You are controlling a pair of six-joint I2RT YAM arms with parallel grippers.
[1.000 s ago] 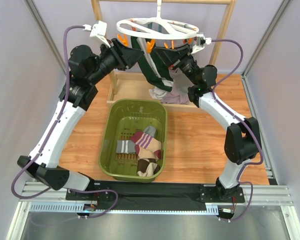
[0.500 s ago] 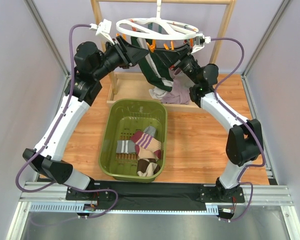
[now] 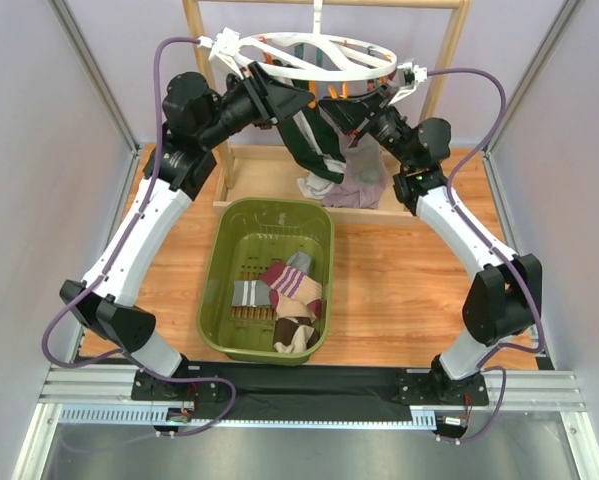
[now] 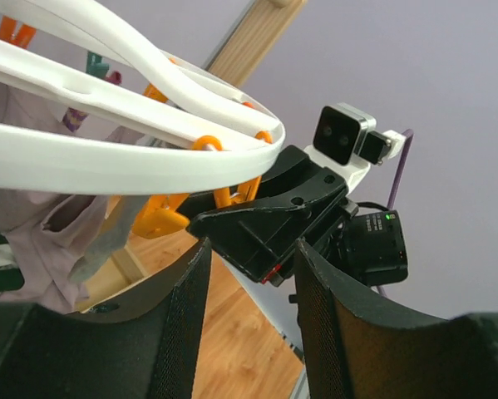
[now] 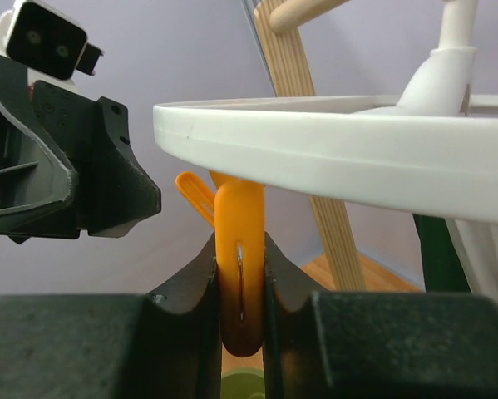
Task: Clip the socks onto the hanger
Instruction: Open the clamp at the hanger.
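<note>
Five socks in all. Two hang under the hanger [image 5: 357, 141]: a dark green sock [image 3: 304, 145] and a lilac-grey sock [image 3: 359, 175]. Three lie in the olive basket [image 3: 219, 270] on the table [image 3: 399, 290]: grey striped [image 3: 247, 294], maroon-pink [image 3: 291, 280], argyle [image 3: 294, 332]. The right pincer [image 5: 241, 274] is clamped on one orange clip [image 5: 240, 224]; the left pincer [image 4: 250, 249] stands apart, empty, beside the ring.
</note>
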